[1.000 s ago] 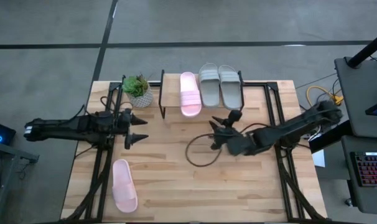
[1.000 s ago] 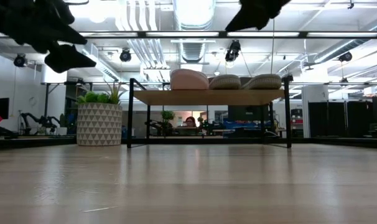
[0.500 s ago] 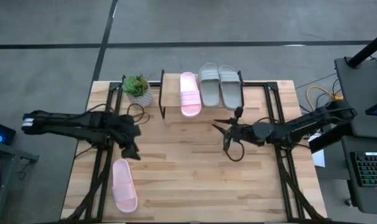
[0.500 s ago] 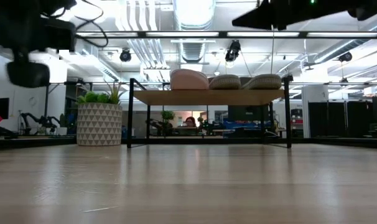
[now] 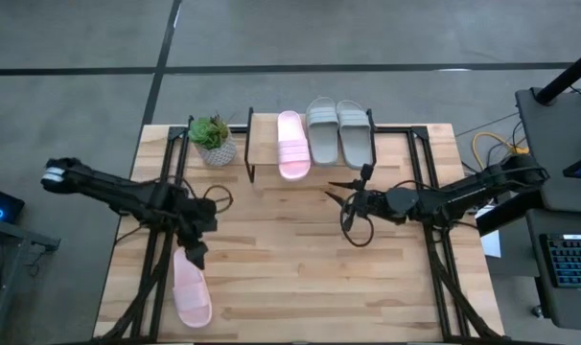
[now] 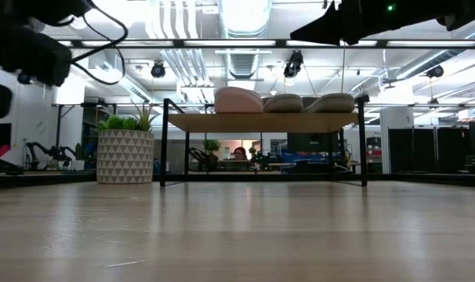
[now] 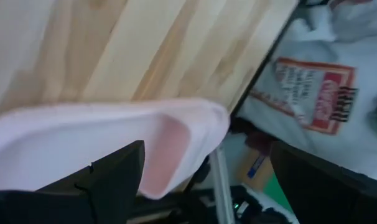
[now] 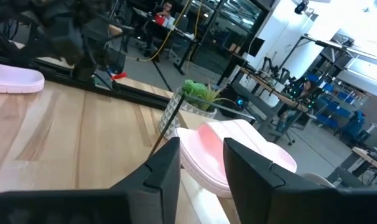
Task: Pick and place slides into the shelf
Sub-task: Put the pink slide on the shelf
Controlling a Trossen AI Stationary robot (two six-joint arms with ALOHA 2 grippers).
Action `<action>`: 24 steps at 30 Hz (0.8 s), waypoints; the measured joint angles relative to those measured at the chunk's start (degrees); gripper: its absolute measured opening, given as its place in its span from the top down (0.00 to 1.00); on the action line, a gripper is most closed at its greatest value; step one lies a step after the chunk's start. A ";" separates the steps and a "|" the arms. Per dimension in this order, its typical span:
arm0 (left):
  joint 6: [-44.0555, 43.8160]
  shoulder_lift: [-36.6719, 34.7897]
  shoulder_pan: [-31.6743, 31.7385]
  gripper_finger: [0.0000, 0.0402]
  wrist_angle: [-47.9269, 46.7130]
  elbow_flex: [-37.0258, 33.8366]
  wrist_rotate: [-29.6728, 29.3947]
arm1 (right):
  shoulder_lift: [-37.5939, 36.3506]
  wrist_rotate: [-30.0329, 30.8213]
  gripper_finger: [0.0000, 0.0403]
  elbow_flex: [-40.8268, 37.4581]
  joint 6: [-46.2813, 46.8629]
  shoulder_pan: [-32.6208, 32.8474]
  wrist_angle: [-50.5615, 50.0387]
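Observation:
One light pink slide lies sole-down on the table near its left near corner, and shows at the lower left of the left wrist view. My left gripper is open and tipped down over that slide's far end, one finger to each side. The shelf stands at the far edge. Its top board carries the other pink slide and the grey-green pair. My right gripper is open, held above the table right of centre, in front of the shelf.
A potted plant stands left of the shelf. Black frame rails run along both table sides. A cable loops under my right gripper. Bare wood spreads between the arms and toward the near edge.
My left gripper has travelled toward the table's near edge, tipping from level to pointing down, and has come over the far end of the pink slide on the table. My right gripper turned a little in place early on, then stayed still. The slides have not moved.

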 joint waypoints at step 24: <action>-18.42 20.24 -24.28 0.17 17.04 -0.15 -8.13 | 0.02 -0.02 0.76 0.00 -1.03 0.00 -0.02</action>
